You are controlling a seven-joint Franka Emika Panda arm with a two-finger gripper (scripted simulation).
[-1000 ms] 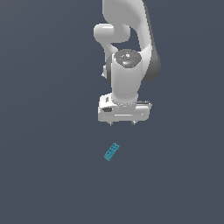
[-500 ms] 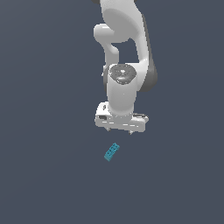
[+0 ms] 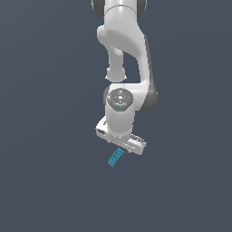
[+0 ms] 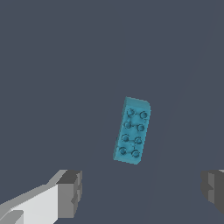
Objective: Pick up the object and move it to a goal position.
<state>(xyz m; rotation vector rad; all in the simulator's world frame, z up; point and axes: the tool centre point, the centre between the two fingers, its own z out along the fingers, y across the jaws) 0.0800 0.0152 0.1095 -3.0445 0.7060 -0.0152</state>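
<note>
Gripper [image 4: 140,192] w/ fingers [image 4: 70,192] spread wide, nothing gripped, I see. Teal block [image 3: 115,157] lies flat on the grey floor [image 3: 45,181], just at the gripper's 7 o'clock, ext. view.

Bare counter [image 4: 65,65] is lying all around the block [image 4: 132,131]; the hand's [image 4: 142,192] wide-spread fingers [image 4: 70,194] are leaving the gap between them unobstructed.

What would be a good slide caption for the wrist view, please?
Open gripper above the studded teal block on a plain grey surface.
</note>
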